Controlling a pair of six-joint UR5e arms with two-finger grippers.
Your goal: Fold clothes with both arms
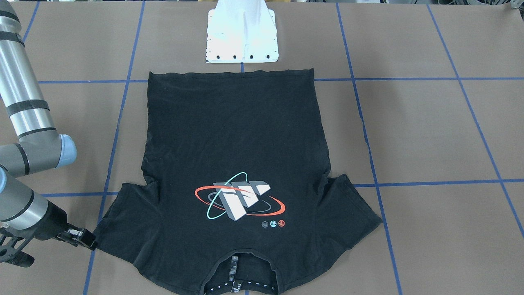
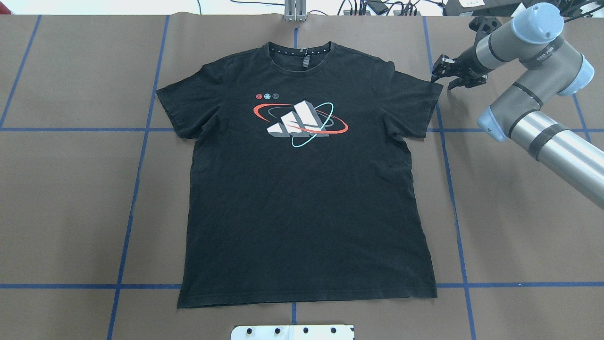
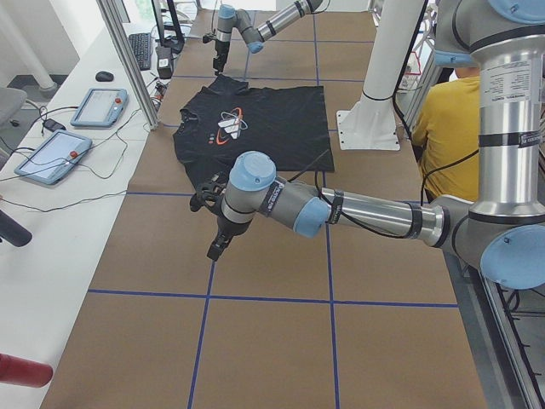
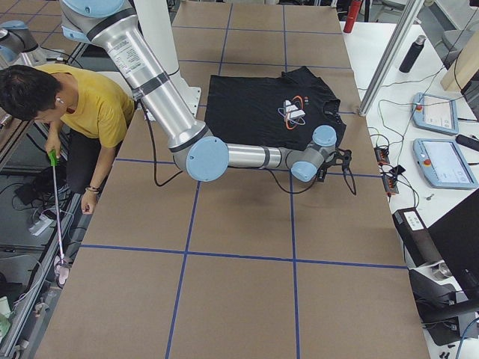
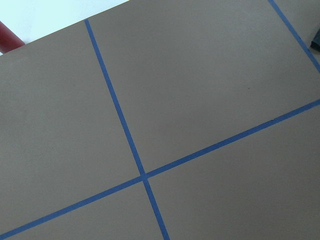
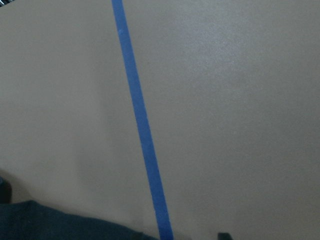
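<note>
Brown paper [image 2: 71, 189] crossed by blue tape lines [image 2: 137, 189] covers the table. On it you see the black T-shirt [image 2: 302, 198] spread flat with its print up. Its collar [image 2: 299, 52] lies on the side away from the robot, and its hem is near the white pedestal base [image 1: 241, 37]. The logo [image 2: 299, 120] sits on the chest, uncovered.

Note the right gripper [image 2: 443, 78] low over the paper, at the outer edge of the shirt's sleeve [image 2: 415, 99] on the robot's right. Its two fingers stand apart, with the sleeve's corner between them. In the front-facing view its tip meets the sleeve's corner, but you cannot tell whether it touches. The right wrist view shows only a strip of dark fabric at the bottom edge.

The left gripper [image 3: 215, 243] appears only in the side view, over bare paper apart from the shirt. You cannot tell how wide its fingers stand. A person [image 4: 90, 105] in a yellow top crouches beside the table.
</note>
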